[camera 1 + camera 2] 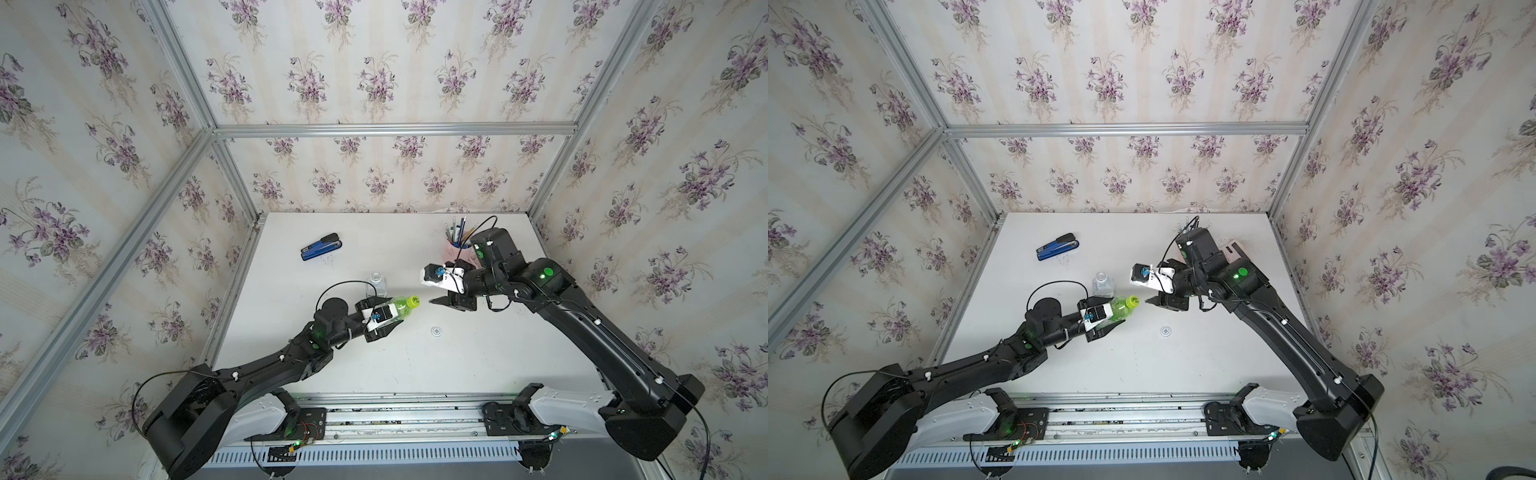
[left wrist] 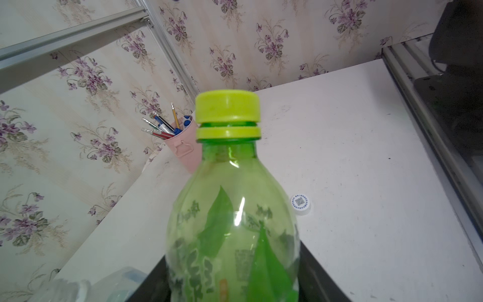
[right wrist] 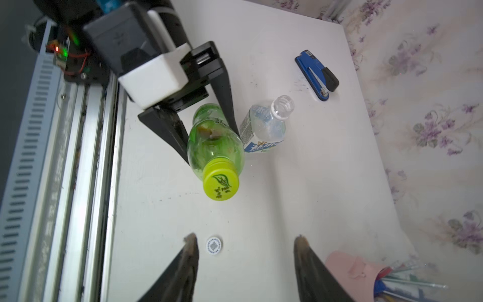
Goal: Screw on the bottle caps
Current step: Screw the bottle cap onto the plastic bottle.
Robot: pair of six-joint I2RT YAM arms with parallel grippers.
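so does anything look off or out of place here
Nothing spilled or damaged. The clear bottle has no cap, and a white cap lies alone on the table, apart from it. The green bottle, yellow-green cap on, is held tilted in the left end effector.

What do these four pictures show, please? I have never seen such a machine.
Two black robot arms work over a white table. Two pictures look down from a camera overhead; the other two come from cameras on the arms' wrists. The left fingers grip a green bottle, tilted, with a yellow-green cap on its neck. The right fingers stand open and empty. On the table are a white cap, a blue stapler, an uncapped clear bottle and a pink pen cup.
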